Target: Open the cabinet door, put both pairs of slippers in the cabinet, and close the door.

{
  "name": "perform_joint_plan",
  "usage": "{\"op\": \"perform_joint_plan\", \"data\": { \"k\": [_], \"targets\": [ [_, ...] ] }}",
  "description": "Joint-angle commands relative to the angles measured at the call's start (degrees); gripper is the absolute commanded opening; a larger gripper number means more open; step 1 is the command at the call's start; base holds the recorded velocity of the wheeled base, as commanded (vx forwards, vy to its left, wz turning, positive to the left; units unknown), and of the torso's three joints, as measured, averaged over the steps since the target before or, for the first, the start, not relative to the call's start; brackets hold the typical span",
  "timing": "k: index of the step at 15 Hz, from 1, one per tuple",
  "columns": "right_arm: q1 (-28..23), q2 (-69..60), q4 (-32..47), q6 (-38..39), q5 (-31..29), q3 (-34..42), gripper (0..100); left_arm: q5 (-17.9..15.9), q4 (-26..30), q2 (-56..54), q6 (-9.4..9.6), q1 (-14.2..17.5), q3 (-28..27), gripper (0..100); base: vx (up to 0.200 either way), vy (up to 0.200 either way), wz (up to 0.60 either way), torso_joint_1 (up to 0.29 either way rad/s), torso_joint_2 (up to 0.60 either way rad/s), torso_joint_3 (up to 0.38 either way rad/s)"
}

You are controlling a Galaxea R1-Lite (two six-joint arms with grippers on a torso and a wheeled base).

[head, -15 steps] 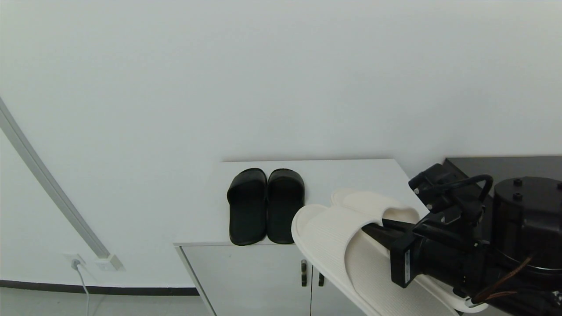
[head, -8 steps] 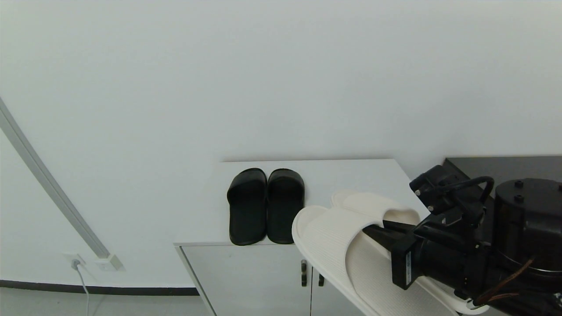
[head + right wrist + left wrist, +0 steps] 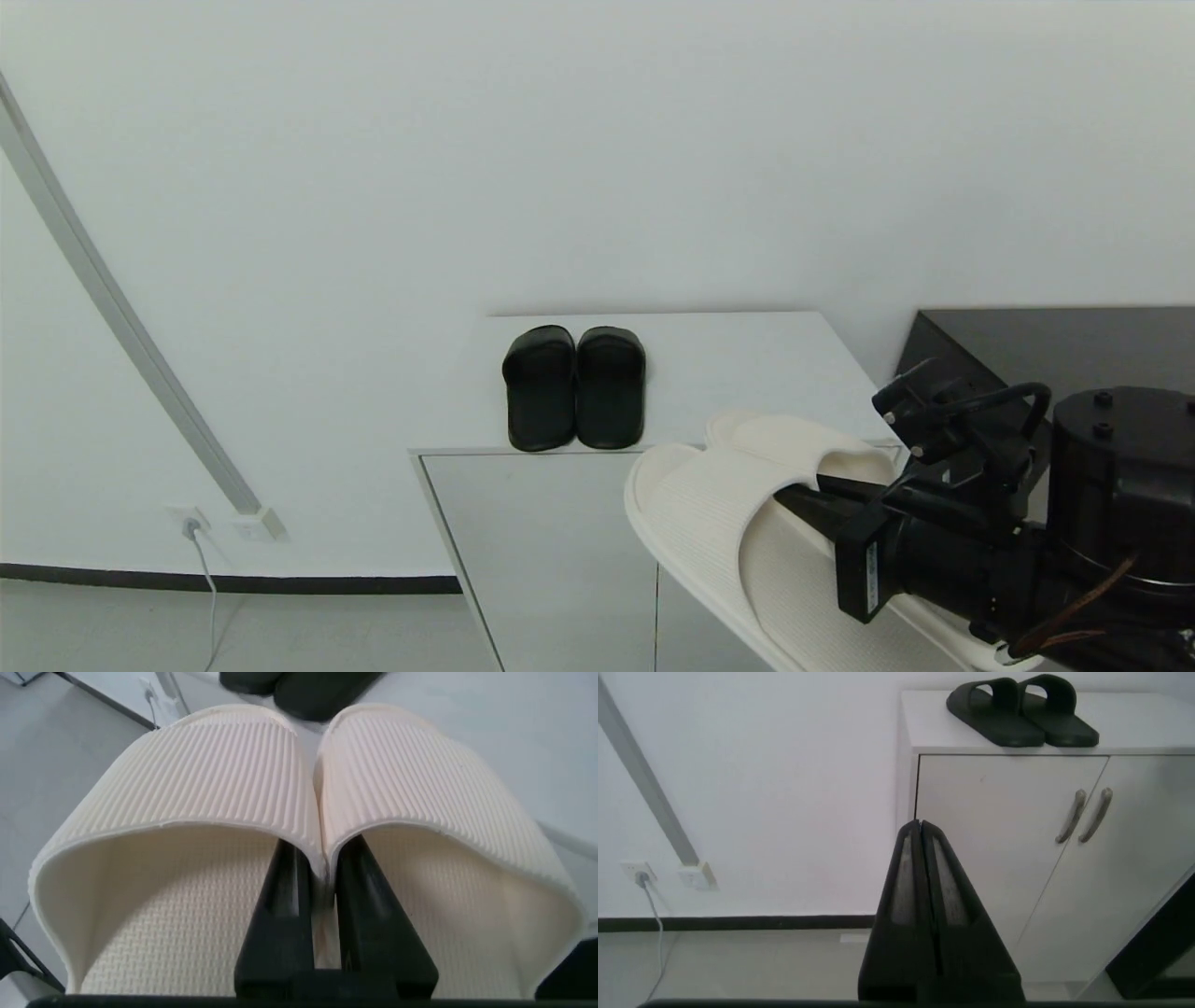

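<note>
View shifted (camera moved, not cabinet); right hand still clamps white slippers; left hand closed.

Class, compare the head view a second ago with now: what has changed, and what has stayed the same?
The whole head view shifted, the cabinet and black slippers showing smaller: the camera moved, not the things. Nothing was taken or let go. The right gripper stays shut on the white slippers, the left gripper shut, the doors closed.
</note>
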Motion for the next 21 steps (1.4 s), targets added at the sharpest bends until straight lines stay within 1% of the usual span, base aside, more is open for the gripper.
{"op": "perform_joint_plan", "data": {
  "k": [1,17,21],
  "targets": [
    [-0.1,-0.2,-0.2,0.0,0.1,0.6,0,0.1,0.0,0.1,-0.04,0.0,0.0,0,0.0,0.0,0.0,0.0,0.0,0.0],
    [-0.1,-0.2,-0.1,-0.4,0.0,1.4,0,0.1,0.0,0.1,-0.21,0.0,0.0,0,0.0,0.0,0.0,0.0,0.0,0.0],
    [-0.1,-0.5,-0.1,-0.4,0.1,2.3,0,0.1,0.0,0.1,-0.21,0.0,0.0,0,0.0,0.0,0.0,-0.123,0.28,0.155]
  ]
}}
